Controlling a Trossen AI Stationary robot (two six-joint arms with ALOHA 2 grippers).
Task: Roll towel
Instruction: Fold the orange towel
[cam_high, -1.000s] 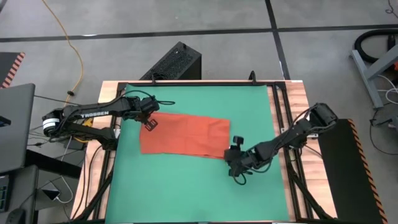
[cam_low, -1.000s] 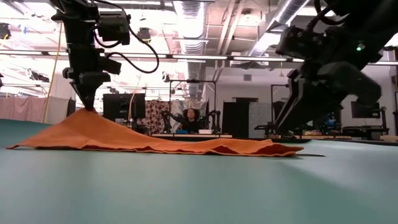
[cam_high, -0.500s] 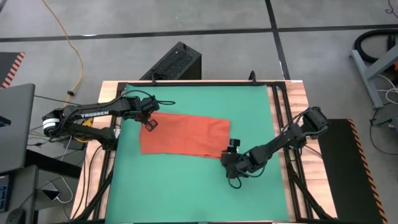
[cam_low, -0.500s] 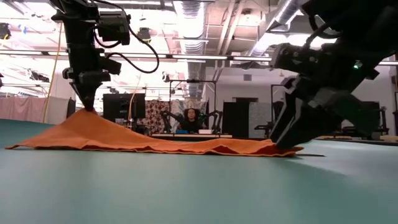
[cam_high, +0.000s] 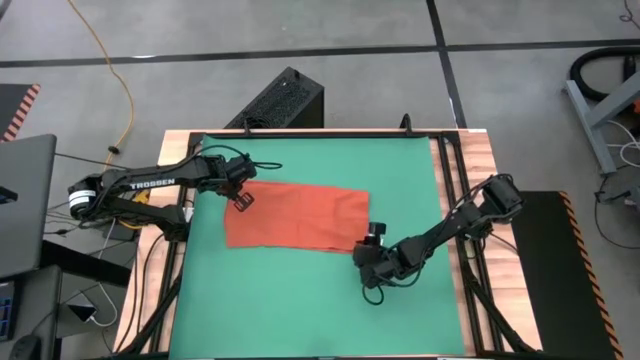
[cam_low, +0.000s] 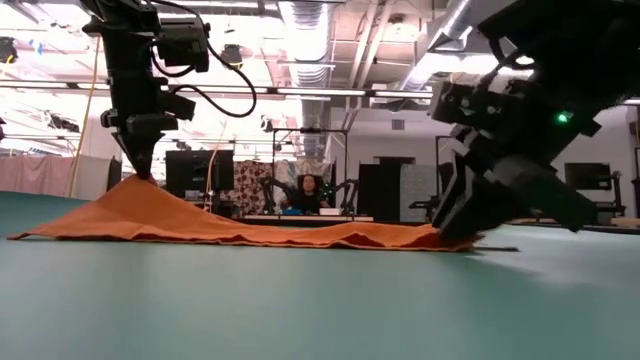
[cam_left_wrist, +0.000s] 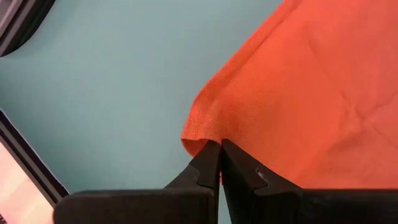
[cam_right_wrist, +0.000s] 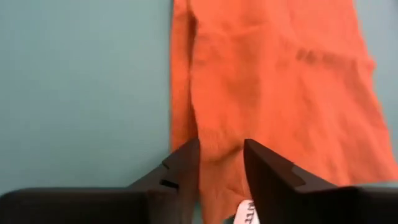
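Note:
The orange-red towel (cam_high: 297, 217) lies spread on the green mat, its near edge and right end flat. My left gripper (cam_high: 241, 199) is shut on its far left corner, which stands as a peak above the mat in the low view (cam_low: 140, 178). My right gripper (cam_high: 366, 250) is open and low at the towel's near right corner (cam_low: 440, 238). In the right wrist view its two fingers stand apart over the cloth (cam_right_wrist: 221, 162), beside the small white tag (cam_right_wrist: 246, 213). My left gripper pinches the towel's far left corner (cam_left_wrist: 200, 132) between its two shut fingers, right at the hemmed edge. The fingers point down from above. The corner is lifted clear of the mat, and the cloth slopes down from it to the flat rest. My right gripper's open fingers (cam_right_wrist: 185, 163) stand over the towel's near right corner, slanting down from the table's right; I cannot tell whether they touch the cloth.
The green mat (cam_high: 310, 300) lies bare in front of the towel and to its right. Wooden table edges and black rails (cam_high: 450, 200) run along the right side. A black box (cam_high: 280, 100) stands beyond the far edge. A person shows in the room behind (cam_low: 303, 190).
My right gripper has gone down and toward the table's left, onto the towel's near right corner. My left gripper and the lifted corner have kept still.

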